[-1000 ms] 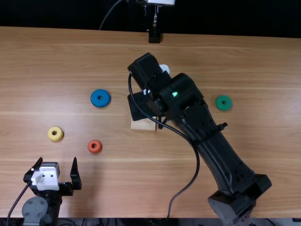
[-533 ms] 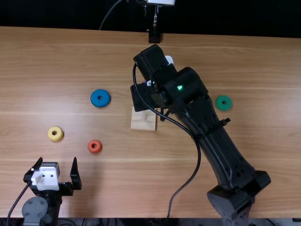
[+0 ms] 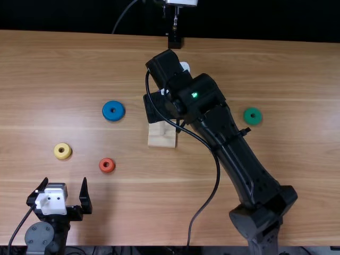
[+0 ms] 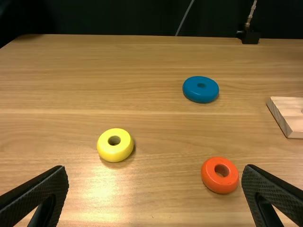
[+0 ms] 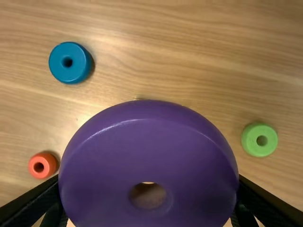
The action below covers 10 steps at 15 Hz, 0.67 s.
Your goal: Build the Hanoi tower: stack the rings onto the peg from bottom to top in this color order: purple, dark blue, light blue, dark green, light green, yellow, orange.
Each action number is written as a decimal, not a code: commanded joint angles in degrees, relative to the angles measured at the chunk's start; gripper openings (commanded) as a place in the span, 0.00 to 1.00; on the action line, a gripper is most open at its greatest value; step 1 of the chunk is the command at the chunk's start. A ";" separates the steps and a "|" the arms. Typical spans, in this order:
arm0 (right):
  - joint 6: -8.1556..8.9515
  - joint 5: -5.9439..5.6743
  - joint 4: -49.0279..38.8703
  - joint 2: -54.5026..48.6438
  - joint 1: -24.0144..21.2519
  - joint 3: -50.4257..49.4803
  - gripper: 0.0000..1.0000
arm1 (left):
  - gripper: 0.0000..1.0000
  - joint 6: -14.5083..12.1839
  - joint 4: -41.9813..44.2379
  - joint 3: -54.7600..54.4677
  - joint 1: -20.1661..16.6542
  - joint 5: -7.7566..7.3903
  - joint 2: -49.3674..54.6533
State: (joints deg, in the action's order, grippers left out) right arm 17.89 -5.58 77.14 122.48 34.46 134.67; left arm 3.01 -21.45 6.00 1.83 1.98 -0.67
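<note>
In the top view my right gripper [image 3: 159, 108] is over the far part of the wooden base [image 3: 162, 139], its fingertips hidden under the arm. The right wrist view has this gripper [image 5: 149, 191] shut on the large purple ring [image 5: 151, 156], hole facing the camera. My left gripper [image 3: 65, 181] stands open at the near left; in its wrist view the gripper [image 4: 155, 172] holds nothing. On the table lie a blue ring [image 3: 113, 110], a yellow ring [image 3: 62, 151], an orange ring [image 3: 107, 165] and a green ring [image 3: 253, 116]. A light green ring [image 5: 259, 140] lies flat in the right wrist view.
The right arm stretches diagonally across the table from the near right to the middle, hiding part of the tabletop. A black stand [image 3: 174, 40] is at the far edge. A loose cable hangs beside the right arm.
The right gripper has shifted away from the near edge, then slightly left, uncovering more of the wooden base. The left arm and the loose rings have stayed put.
</note>
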 commanded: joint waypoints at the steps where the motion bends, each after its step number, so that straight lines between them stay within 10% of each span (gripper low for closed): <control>1: -0.28 -0.43 -0.20 1.01 0.26 1.73 0.00 | 1.00 -0.58 -4.49 -6.00 0.20 0.03 0.67; 10: -0.17 -0.43 -0.20 3.65 0.35 1.65 0.00 | 1.00 -0.58 -4.49 -6.00 0.20 0.03 0.67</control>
State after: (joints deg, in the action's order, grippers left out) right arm 17.87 -5.56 77.08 125.38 34.46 134.69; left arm 3.01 -21.45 6.00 1.85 1.98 -0.67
